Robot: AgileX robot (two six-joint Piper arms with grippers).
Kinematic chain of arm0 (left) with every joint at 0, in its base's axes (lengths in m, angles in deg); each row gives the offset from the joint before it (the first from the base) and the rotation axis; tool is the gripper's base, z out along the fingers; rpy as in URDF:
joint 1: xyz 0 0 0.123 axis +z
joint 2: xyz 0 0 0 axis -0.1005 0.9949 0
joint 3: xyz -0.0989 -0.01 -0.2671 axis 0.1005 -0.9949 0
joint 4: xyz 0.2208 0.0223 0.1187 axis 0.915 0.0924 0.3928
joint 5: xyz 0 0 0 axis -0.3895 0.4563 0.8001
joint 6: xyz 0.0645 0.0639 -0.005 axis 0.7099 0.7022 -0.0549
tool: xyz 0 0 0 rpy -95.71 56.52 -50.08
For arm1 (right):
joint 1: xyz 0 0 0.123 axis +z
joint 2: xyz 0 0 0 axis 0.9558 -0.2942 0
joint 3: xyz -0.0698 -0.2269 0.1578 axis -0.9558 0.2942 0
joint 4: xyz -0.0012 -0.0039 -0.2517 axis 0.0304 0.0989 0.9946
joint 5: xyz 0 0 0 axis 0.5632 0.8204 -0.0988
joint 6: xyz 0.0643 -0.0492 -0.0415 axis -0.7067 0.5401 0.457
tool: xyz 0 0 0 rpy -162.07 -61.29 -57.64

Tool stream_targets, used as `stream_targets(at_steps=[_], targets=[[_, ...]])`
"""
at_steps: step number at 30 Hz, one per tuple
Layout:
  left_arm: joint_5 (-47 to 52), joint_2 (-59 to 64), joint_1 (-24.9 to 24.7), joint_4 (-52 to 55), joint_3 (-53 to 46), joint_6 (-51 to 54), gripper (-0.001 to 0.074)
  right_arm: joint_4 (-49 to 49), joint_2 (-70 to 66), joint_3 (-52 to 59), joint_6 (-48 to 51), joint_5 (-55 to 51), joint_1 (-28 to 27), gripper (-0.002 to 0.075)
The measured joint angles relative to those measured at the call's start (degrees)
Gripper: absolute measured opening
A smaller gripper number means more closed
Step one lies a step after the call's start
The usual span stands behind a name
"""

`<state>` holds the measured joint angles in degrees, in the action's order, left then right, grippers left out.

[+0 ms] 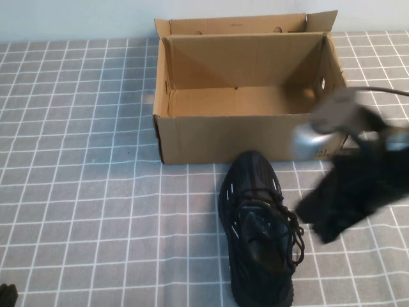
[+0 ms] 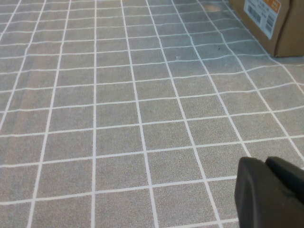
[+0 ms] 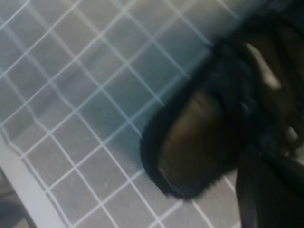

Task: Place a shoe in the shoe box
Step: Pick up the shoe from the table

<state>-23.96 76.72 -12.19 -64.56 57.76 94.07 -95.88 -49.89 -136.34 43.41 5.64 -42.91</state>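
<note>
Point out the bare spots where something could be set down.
Free: the checked cloth left of the shoe box and shoe; the box's floor. Crowded: right of the shoe, where the right gripper hangs. The left gripper sits at the near-left corner.

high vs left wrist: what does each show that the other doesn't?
High view only: the black shoe lying on the checked tablecloth just in front of the shoe box, the box's open, empty interior, and the right gripper, blurred, beside the shoe's right side.

Left wrist only: a white and orange printed label on the box's outer wall, and the left gripper close up, low over bare cloth.

Both: the grey checked tablecloth and the brown cardboard box; the left gripper barely shows at the high view's bottom-left corner.
</note>
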Motion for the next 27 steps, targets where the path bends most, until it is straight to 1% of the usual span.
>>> stream_targets(at_steps=[2,3,5,8,10,11,13,15,18,25,27], targets=[[0.0,0.0,0.0,0.0,0.0,0.0,-0.0001,1.7,-3.37,-3.93,1.41,-0.27,4.23,-0.0005],[0.0,0.0,0.0,0.0,0.0,0.0,-0.0001,2.33,-4.59,-5.76,1.87,-0.71,5.43,0.0011],[0.0,0.0,0.0,0.0,0.0,0.0,-0.0001,3.03,-7.04,-8.73,2.23,-1.45,7.34,0.0067],[0.0,0.0,0.0,0.0,0.0,0.0,-0.0001,4.53,-10.47,-12.11,4.26,-2.4,8.34,0.0223],[0.0,0.0,0.0,0.0,0.0,0.0,-0.0001,6.13,-12.64,-13.16,7.34,-2.42,8.56,0.0344],[0.0,0.0,0.0,0.0,0.0,0.0,-0.0001,6.93,-13.48,-13.42,8.55,-2.28,8.64,0.0391],[0.0,0.0,0.0,0.0,0.0,0.0,-0.0001,9.58,-15.62,-13.41,10.64,-1.71,8.64,0.044],[0.0,0.0,0.0,0.0,0.0,0.0,-0.0001,12.84,-17.5,-13.41,11.39,-0.68,8.71,0.0453],[0.0,0.0,0.0,0.0,0.0,0.0,-0.0001,16.65,-20.03,-13.41,11.5,0.97,8.71,0.0452],[0.0,0.0,0.0,0.0,0.0,0.0,-0.0001,18.4,-23.07,-13.41,11.61,5.99,8.71,0.0447],[0.0,0.0,0.0,0.0,0.0,0.0,-0.0001,18.94,-23.61,-13.41,11.61,6.63,8.71,0.0435]])
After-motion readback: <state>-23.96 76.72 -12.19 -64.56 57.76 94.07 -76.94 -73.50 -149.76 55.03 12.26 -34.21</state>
